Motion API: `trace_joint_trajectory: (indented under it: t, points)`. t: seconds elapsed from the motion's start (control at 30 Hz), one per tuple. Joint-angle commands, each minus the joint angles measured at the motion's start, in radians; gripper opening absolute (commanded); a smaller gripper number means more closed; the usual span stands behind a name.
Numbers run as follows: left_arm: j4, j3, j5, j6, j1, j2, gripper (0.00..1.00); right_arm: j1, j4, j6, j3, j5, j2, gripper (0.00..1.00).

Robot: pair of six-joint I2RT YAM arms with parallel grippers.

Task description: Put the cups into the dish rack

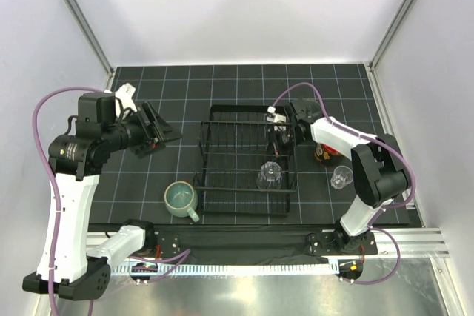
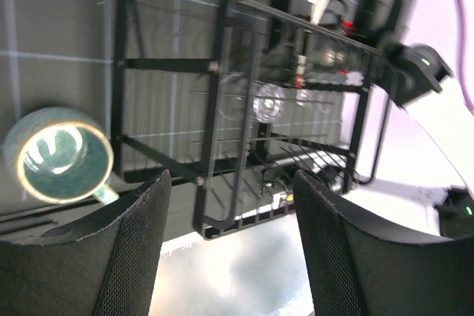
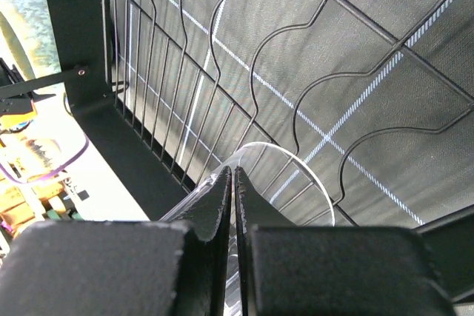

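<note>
My right gripper (image 3: pixel 233 175) is pinched shut on a glass (image 3: pixel 289 175) rim inside the rack (image 1: pixel 244 192), far right I think. My left gripper (image 1: pixel 159 138) hangs open and empty left of it. The mug (image 1: pixel 180 199) sits near-left.

My right gripper (image 3: pixel 232 172) covers little of the small clear glass (image 3: pixel 285 179) inside the black wire rectangular dish rack (image 3: pixel 81 35); most of it shows, but I cannot tell whether it stands or lies. Just right of the rack, my right arm (image 1: pixel 337 132) hides part of the dark red-lined cup (image 1: pixel 324 155), its print too small to read. By the rack's near left corner, the handle of the speckled pale-green mug (image 2: pixel 63 157) shows in full.
</note>
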Motion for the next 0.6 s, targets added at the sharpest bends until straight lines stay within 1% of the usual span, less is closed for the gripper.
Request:
trace_joint_trajectory:
  t: [0.0,0.03,0.07,0.1,0.17,0.2,0.23,0.3,0.33,0.37,0.4,0.47,0.5,0.53,0.57]
  points:
    - [-0.074,0.024,-0.099,-0.030,-0.002,-0.009,0.65,-0.001,-0.016,-0.005,0.011,0.025,-0.036,0.04]
    - [-0.090,0.023,-0.128,-0.037,-0.001,-0.011,0.65,-0.007,-0.019,-0.005,0.031,0.048,-0.033,0.04]
    - [-0.107,0.021,-0.186,-0.059,-0.001,-0.012,0.65,-0.013,-0.022,0.004,0.055,0.063,-0.027,0.04]
    - [-0.122,0.015,-0.214,-0.071,-0.001,-0.011,0.65,-0.021,-0.027,0.037,0.115,0.079,-0.014,0.05]
    - [-0.168,-0.002,-0.280,-0.111,-0.001,-0.009,0.65,-0.047,-0.039,0.079,0.179,0.155,-0.002,0.12]
    - [-0.180,-0.011,-0.292,-0.123,-0.001,-0.009,0.65,-0.054,-0.057,0.100,0.246,0.194,0.013,0.23]
    - [-0.206,-0.038,-0.309,-0.135,-0.001,-0.008,0.64,-0.062,-0.077,0.122,0.282,0.271,0.018,0.30]
    - [-0.222,-0.077,-0.345,-0.183,-0.001,-0.006,0.64,-0.094,-0.155,0.139,0.383,0.342,0.030,0.44]
    - [-0.217,-0.126,-0.345,-0.195,-0.001,-0.009,0.64,-0.102,-0.184,0.145,0.415,0.413,0.033,0.48]
    - [-0.205,-0.158,-0.343,-0.210,-0.001,-0.012,0.64,-0.119,-0.239,0.142,0.445,0.441,0.033,0.52]
    - [-0.199,-0.184,-0.334,-0.236,-0.001,-0.013,0.64,-0.123,-0.267,0.137,0.495,0.476,0.029,0.60]
    - [-0.184,-0.267,-0.329,-0.257,-0.001,-0.011,0.62,-0.127,-0.342,0.130,0.531,0.568,-0.002,0.69]
    - [-0.180,-0.288,-0.335,-0.264,-0.001,-0.009,0.62,-0.128,-0.356,0.130,0.537,0.590,-0.023,0.79]
    - [-0.179,-0.316,-0.358,-0.272,-0.001,-0.008,0.62,-0.128,-0.369,0.130,0.531,0.607,-0.048,0.83]
    - [-0.167,-0.362,-0.367,-0.270,-0.002,-0.005,0.55,-0.128,-0.376,0.134,0.514,0.628,-0.104,0.91]
